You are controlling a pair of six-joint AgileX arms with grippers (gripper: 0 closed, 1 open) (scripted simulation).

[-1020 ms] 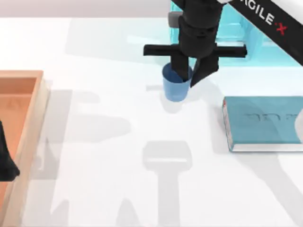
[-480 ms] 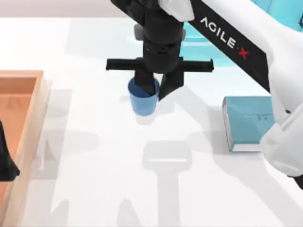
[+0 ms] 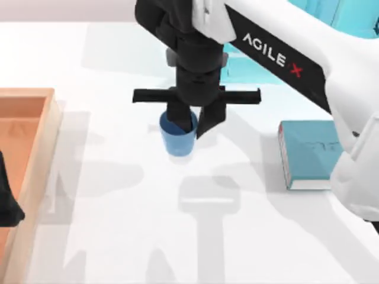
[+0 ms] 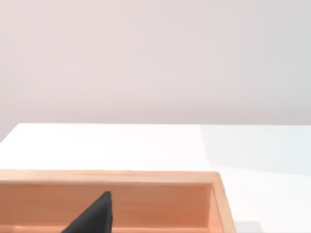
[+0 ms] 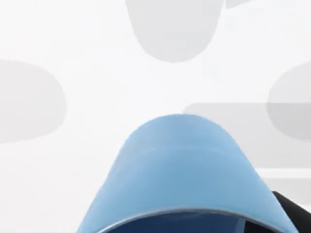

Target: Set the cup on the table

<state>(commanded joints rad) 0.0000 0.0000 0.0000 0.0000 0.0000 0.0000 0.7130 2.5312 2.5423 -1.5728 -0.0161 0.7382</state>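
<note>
The small blue cup [image 3: 177,141] is upright over the white table [image 3: 112,242], a little left of the middle. My right gripper [image 3: 193,126] comes down on it from above and is shut on its rim, one finger inside the cup and one outside. In the right wrist view the cup [image 5: 180,170] looms close, with the table [image 5: 87,53] beyond it. Whether its base touches the table I cannot tell. My left gripper [image 3: 7,204] is parked at the far left over the tray.
An orange wooden tray [image 3: 52,133] lies along the left edge; its rim [image 4: 146,176] is in the left wrist view. A teal book [image 3: 303,155] lies at the right, partly under my right arm. A light blue object [image 3: 355,15] stands at the back right.
My right gripper carried the cup from the back, near the light blue object, leftward and toward the front, and in the last half second it settled slightly lower. The left arm has not moved.
</note>
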